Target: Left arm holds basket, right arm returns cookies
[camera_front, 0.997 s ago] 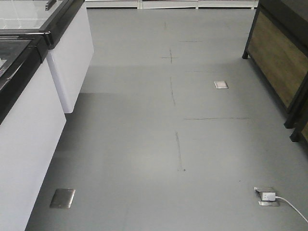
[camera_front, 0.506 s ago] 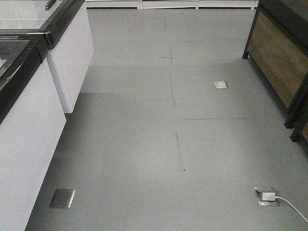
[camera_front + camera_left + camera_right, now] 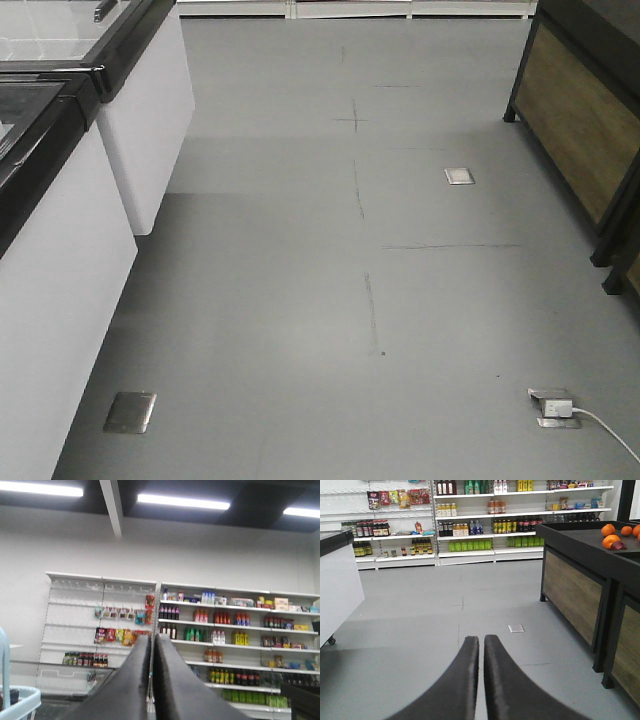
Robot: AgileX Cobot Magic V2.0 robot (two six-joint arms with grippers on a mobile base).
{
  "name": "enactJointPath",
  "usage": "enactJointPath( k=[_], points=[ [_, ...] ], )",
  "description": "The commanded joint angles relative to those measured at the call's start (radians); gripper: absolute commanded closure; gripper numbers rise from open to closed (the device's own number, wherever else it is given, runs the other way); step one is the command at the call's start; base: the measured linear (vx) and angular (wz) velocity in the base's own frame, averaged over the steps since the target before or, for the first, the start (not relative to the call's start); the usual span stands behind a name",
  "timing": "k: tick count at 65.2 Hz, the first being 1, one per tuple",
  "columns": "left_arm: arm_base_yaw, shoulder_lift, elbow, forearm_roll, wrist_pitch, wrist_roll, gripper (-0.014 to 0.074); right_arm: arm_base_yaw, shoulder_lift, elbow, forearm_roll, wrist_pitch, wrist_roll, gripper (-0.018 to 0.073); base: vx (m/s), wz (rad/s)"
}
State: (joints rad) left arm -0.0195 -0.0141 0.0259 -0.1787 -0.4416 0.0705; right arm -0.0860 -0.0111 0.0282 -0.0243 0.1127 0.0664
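Honestly, not much going on yet, so left to right:

basket: its light blue rim, upright handle and some dark contents poke in at the left wrist view's bottom-left edge; can't tell if it's gripped.
left end effector point(image 3: 152, 645): fingers pressed together, nothing visible between them, pointing up at the far shelves point(image 3: 235, 630).
right end effector point(image 3: 481, 647): also pressed together, empty, hanging over bare grey floor point(image 3: 300, 300).
cookies: not in any view.
step: looks like transit; next, I'd guess, is finding the box.
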Motion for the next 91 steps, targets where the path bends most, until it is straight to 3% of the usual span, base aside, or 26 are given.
enactJointPath(
  k=[1,12,19,28,51,67,81,91],
  points=[
    [0.001,-0.011,-0.047,-0.004,-0.08,0.005,0.0602,-0.004,-0.012,0.018,-0.004,-0.073,-0.003,0.0565,0.0,0.0],
    [0.001,-0.011,-0.149,0.033,0.033,0.03,0.0602,-0.004,-0.012,0.018,-0.004,-0.073,-0.003,0.0565,0.0,0.0],
    [0.001,-0.009,-0.259,0.084,0.173,0.069,0.0602,-0.004,-0.012,0.018,-0.004,-0.073,-0.003,0.0565,0.0,0.0],
    [0.001,0.025,-0.401,0.092,0.319,0.124,0.0601,-0.004,-0.012,0.018,-0.004,-0.073,-0.003,0.0565,0.0,0.0],
    [0.001,0.327,-0.799,0.102,0.543,0.152,0.0599,-0.004,-0.012,0.018,-0.004,-0.073,-0.003,0.0565,0.0,0.0],
    [0.001,0.589,-1.021,0.111,0.558,0.152,0.0599,-0.004,-0.012,0.018,-0.004,-0.073,-0.003,0.0565,0.0,0.0],
    [0.001,0.796,-1.084,0.107,0.542,0.145,0.0598,-0.004,-0.012,0.018,-0.004,-0.073,-0.003,0.0565,0.0,0.0],
    [0.001,0.899,-1.084,0.079,0.548,0.033,0.0591,-0.004,-0.012,0.018,-0.004,-0.073,-0.003,0.0565,0.0,0.0]
  ],
)
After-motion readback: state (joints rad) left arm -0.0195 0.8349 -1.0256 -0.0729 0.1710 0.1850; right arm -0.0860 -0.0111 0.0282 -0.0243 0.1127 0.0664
